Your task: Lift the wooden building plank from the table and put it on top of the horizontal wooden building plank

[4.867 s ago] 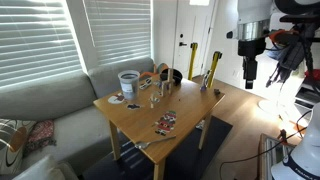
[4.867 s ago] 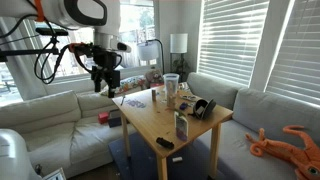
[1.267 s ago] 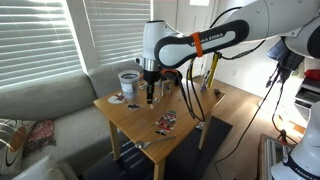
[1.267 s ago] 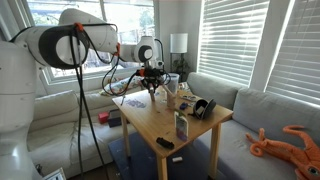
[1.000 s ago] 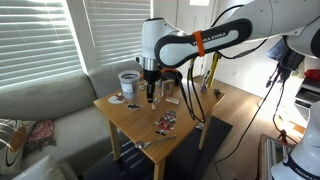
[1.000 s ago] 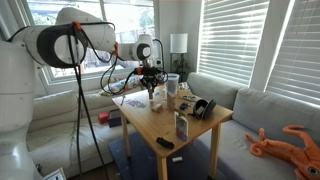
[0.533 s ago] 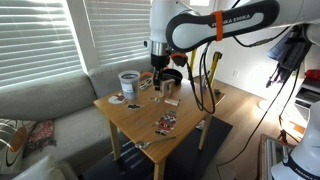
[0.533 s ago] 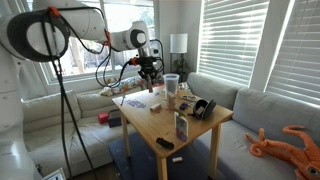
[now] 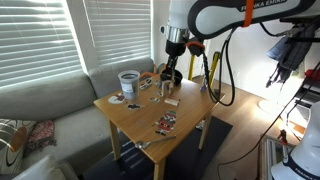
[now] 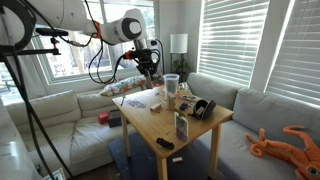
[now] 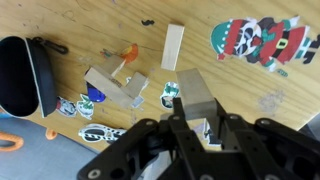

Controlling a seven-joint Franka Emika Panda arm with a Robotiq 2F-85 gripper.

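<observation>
Between the fingers (image 11: 197,120), clamped on it, hangs the plank (image 11: 193,90), clear of the table (image 11: 255,105). Beside the fingers sits the horizontal plank (image 11: 112,82); we should carry ours across, square it up, lower gently, then release.

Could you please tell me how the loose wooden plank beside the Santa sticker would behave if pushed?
The plank looks like solid wood, so it is probably stiff and light. Lying flat on the table, it should slide rather than roll or tip.
</observation>
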